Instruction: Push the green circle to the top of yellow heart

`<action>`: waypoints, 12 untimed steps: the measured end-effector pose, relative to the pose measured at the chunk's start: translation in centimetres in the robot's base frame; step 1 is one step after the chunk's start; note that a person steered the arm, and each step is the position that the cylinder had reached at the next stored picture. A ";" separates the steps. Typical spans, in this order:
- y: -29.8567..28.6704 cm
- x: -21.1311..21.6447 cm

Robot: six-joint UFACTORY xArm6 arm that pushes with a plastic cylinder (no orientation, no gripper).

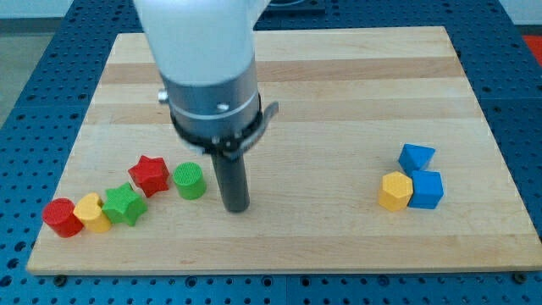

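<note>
The green circle (190,180) stands on the wooden board at the lower left. The yellow heart (92,213) lies further left, between a red circle (62,218) and a green star (124,205). My tip (236,207) is on the board just right of the green circle and slightly below it, a small gap apart. The green circle is to the right of and above the yellow heart, with the green star and a red star (150,174) between them.
A yellow hexagon (395,191), a blue cube (426,190) and a blue triangular block (416,157) cluster at the right of the board (339,102). The arm's white and dark body (207,76) hangs over the upper left.
</note>
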State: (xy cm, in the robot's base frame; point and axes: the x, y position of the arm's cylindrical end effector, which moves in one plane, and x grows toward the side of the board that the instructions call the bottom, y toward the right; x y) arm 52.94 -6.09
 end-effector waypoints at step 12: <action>-11.8 -4.3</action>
State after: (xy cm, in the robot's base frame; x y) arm 48.68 -17.88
